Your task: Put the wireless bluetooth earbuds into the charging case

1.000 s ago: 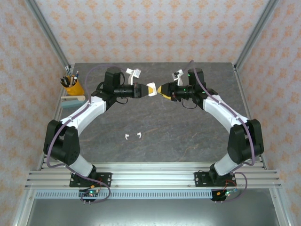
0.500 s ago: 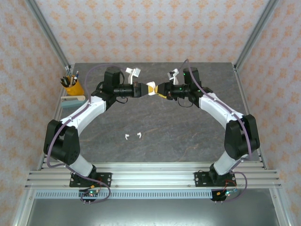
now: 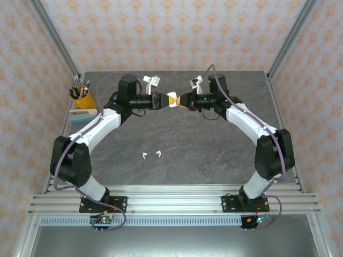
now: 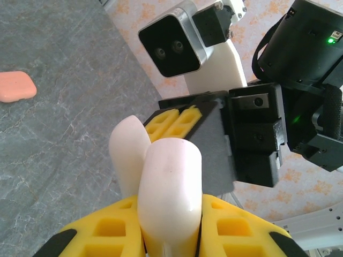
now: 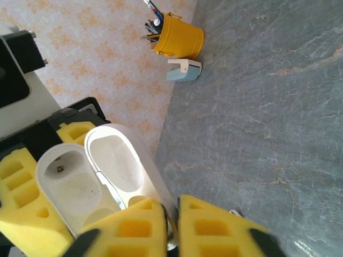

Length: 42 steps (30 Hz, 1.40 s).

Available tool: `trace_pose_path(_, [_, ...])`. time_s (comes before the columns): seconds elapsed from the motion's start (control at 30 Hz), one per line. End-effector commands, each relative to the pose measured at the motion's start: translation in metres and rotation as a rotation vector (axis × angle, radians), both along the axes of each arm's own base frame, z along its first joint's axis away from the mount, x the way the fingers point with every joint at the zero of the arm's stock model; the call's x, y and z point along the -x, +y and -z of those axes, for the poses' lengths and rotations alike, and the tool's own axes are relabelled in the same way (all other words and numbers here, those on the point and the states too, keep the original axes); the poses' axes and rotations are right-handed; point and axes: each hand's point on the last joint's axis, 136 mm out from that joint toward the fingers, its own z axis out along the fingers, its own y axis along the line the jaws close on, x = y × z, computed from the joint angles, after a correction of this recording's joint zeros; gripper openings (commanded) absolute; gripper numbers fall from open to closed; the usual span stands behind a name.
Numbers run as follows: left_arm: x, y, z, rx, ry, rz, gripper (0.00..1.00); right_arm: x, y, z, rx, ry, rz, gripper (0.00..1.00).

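A white charging case [image 3: 173, 99] is held open in the air over the far middle of the table, between both grippers. My left gripper [image 3: 165, 100] is shut on one half of it, which rises from between the yellow pads as a rounded white shell [image 4: 169, 182]. My right gripper [image 5: 171, 217] is shut on the thin rim of the other half. The right wrist view looks into the case's two hollow halves [image 5: 88, 174], and both are empty. Two white earbuds [image 3: 145, 156] [image 3: 158, 153] lie on the table nearer the arm bases. The salmon-pink earbuds are out of view.
A salmon-pink case [image 4: 16, 85] lies on the grey table [image 3: 214, 155]. A yellow pen cup [image 3: 83, 99] and a pale blue and white block [image 3: 81, 114] stand at the left edge. Metal frame posts and patterned walls close in the table.
My right gripper has moved left to the case and closed on its rim. The left gripper has stayed in place holding the case.
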Motion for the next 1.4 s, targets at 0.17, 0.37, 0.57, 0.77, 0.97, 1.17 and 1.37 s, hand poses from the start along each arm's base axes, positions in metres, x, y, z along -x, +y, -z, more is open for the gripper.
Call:
trace_pose_path(0.17, [-0.003,-0.002,-0.011,-0.019,-0.044,-0.016,0.53,-0.006,-0.007,-0.014,0.065,-0.067,0.009,0.00])
trace_pose_path(0.37, [-0.009,0.020,-0.022,-0.071,-0.078,-0.073,0.72,0.002,-0.021,-0.007,0.247,-0.105,-0.034,0.00])
trace_pose_path(0.57, [0.009,0.035,-0.026,-0.186,-0.052,0.052,0.77,0.018,-0.036,0.000,0.500,-0.204,-0.191,0.00])
trace_pose_path(0.77, [0.034,0.027,-0.016,-0.193,0.057,0.278,0.80,0.023,-0.032,0.002,0.558,-0.259,-0.278,0.00])
trace_pose_path(0.97, [0.042,0.025,0.004,-0.186,0.128,0.363,0.79,0.036,-0.023,0.003,0.558,-0.267,-0.352,0.00])
trace_pose_path(1.17, [0.052,0.019,0.008,-0.103,0.168,0.449,0.71,0.048,-0.007,0.000,0.508,-0.274,-0.402,0.00])
trace_pose_path(1.37, [0.073,0.019,0.000,-0.005,0.208,0.555,0.66,0.052,0.002,0.001,0.491,-0.268,-0.438,0.00])
